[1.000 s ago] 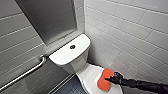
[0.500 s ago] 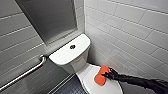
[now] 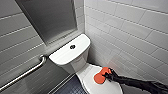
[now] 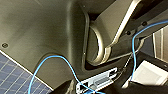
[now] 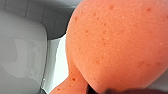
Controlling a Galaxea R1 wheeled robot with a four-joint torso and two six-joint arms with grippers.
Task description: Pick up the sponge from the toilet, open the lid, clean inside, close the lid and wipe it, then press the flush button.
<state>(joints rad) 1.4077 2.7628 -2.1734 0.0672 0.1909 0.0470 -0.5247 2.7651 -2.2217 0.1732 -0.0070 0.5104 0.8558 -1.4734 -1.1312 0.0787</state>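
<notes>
sponge (image 3: pixel 101 75) is on the lid (image 3: pixel 98 86), lid down. Orange-red and lobed, with its wide lobe flat on the white plastic. It sits on the half of the lid nearer the tiled wall (image 3: pixel 130 32), forward of the tank.

right gripper (image 3: pixel 109 75) is clamped on the sponge's wall-side edge. The black right arm (image 3: pixel 140 83) runs off low from there, away from the toilet (image 3: pixel 75 65) and along that wall. From the right wrist camera the sponge is right up against the lens: pitted surface, narrow neck between lobes, a white strip of the toilet beside it.

Toilet is white and glossy, with its tank against the back wall. The tank top (image 3: pixel 61 56) is flat, and the flush button (image 3: pixel 72 46) is a small dark disc in the middle of it, well apart from the sponge.

Around the toilet:
- The white tiled wall is just beside it on the sponge side.
- A grey metal panel (image 3: pixel 50 20) is above and behind the tank.
- A metal grab bar (image 3: pixel 23 73) is on the wall on the far side from the sponge, slanting.
- The dark tiled floor (image 3: pixel 71 87) is next to the bowl on the grab-bar side.

The left wrist camera shows the robot's own dark housing, with a blue cable (image 4: pixel 67 67) looping across it and some blue-grey floor tile in one corner.
</notes>
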